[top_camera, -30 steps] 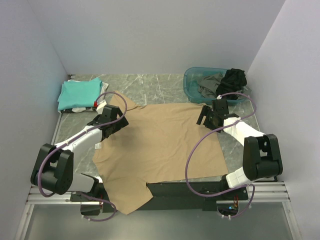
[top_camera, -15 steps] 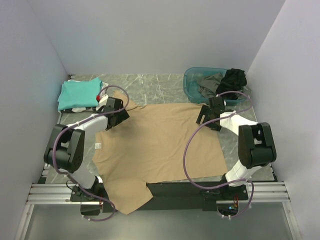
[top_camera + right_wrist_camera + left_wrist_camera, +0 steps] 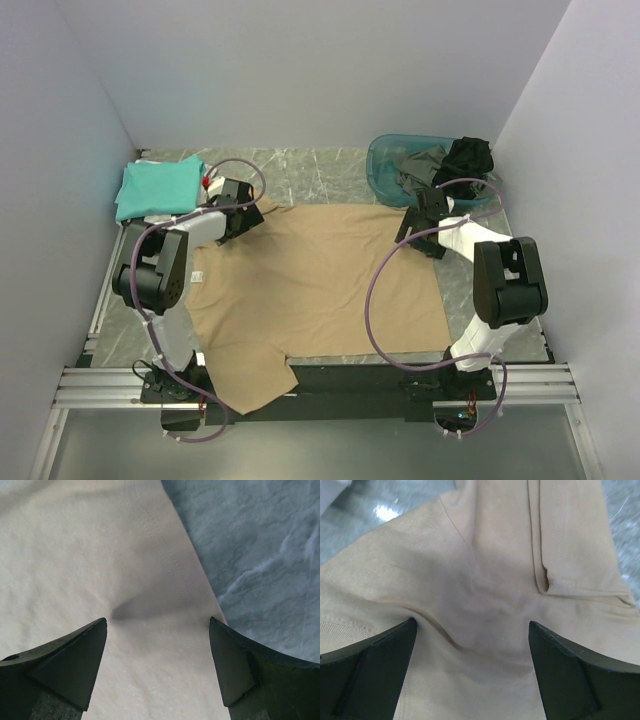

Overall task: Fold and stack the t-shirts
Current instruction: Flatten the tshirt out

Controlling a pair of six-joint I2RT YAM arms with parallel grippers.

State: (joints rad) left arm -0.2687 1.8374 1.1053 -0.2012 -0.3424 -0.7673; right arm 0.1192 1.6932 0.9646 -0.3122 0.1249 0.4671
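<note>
Crowded at both far corners, open across the middle.
My left gripper [image 3: 472, 630], jaws spread wide, rests on the tan shirt [image 3: 320, 290] with the teal pile [image 3: 158, 185] near it and the left wall [image 3: 60, 200] beyond. My right gripper [image 3: 157, 625], equally spread, has the tub [image 3: 380, 178] close behind it and bare table [image 3: 260, 550] on its outer side. Between pile and tub the far strip of table gives passage, and the shirt lies flat between my arms.

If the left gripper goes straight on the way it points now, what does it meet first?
The left gripper would meet the tan t-shirt first; it looks very close, though depth is unclear.
</note>
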